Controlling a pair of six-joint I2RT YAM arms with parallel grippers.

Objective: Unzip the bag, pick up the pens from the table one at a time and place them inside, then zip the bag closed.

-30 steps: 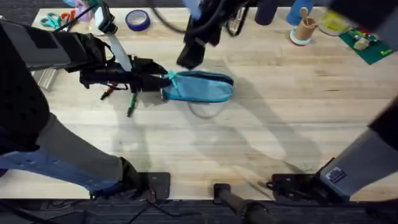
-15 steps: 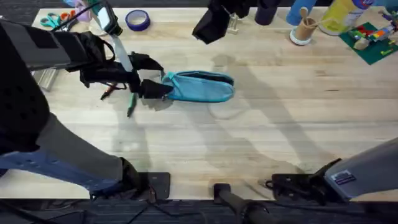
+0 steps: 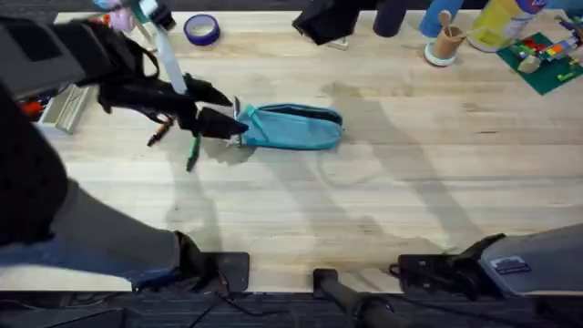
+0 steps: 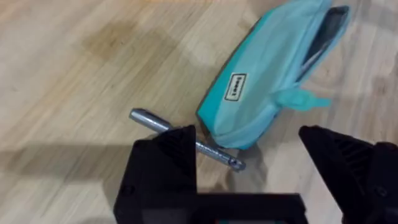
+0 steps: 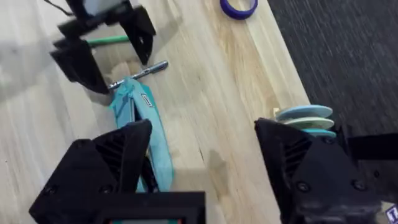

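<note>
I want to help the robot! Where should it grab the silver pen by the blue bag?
Probably at the free end of the grey pen, coming straight down with the open left gripper. It lies flat on the table, and its other end touches the bag, which would crowd the fingers.

A craft-stocked robotics lab: a pale plank wooden surface (image 3: pixel 383 182) carries a blue tape roll (image 3: pixel 201 28) at upper left, a wooden cup of sticks (image 3: pixel 445 42) and a green board of small bricks (image 3: pixel 544 56) at upper right, dark carpet (image 5: pixel 348 56) beyond.
</note>
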